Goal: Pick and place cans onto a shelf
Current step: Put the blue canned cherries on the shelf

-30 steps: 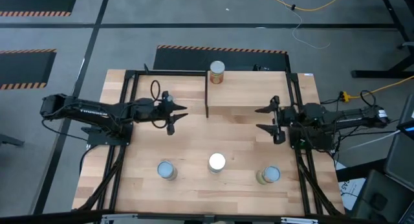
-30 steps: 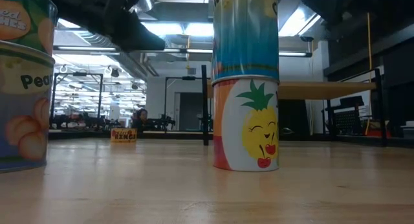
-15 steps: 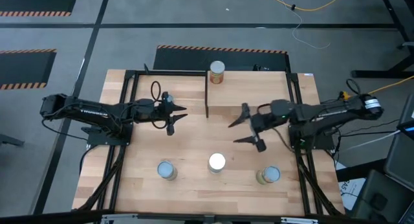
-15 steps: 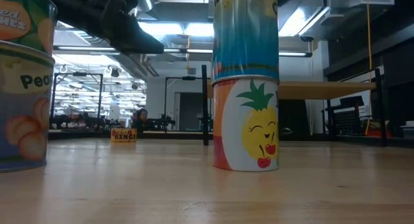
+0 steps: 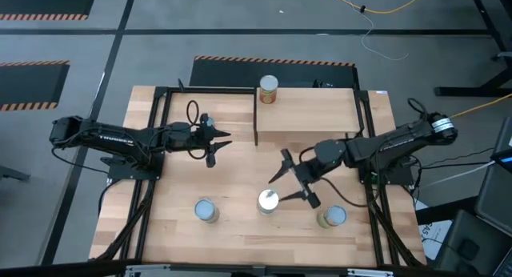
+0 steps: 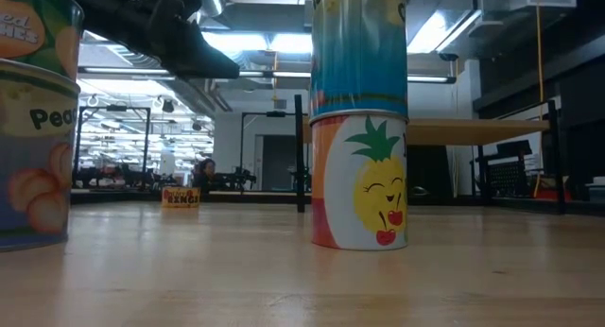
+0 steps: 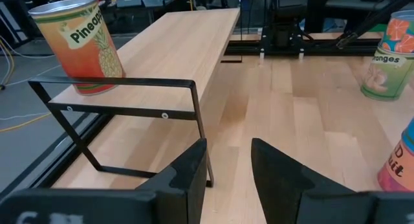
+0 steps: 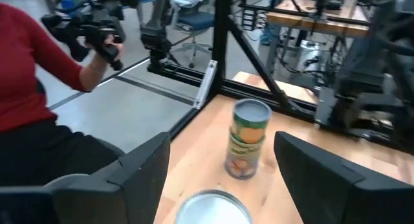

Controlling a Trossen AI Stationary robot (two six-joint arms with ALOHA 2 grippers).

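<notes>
Three stacks of cans stand near the table's near edge: a left stack, a middle stack and a right one. The middle stack is a blue can on a mixed fruit can. One pineapple can stands on the shelf board, and also shows in the left wrist view. My right gripper is open, just right of and above the middle stack's silvery top, its fingers on either side and apart from it. My left gripper is open and empty left of the shelf.
The shelf's black frame post stands between my two grippers. A person in a red top stands beyond the table in the right wrist view. Bare tabletop lies between the shelf and the can stacks.
My right gripper has gone from the table's right side toward the left and the near edge, up to the middle stack, turning to point at the near-left. It has stayed open. The cans have not moved.
</notes>
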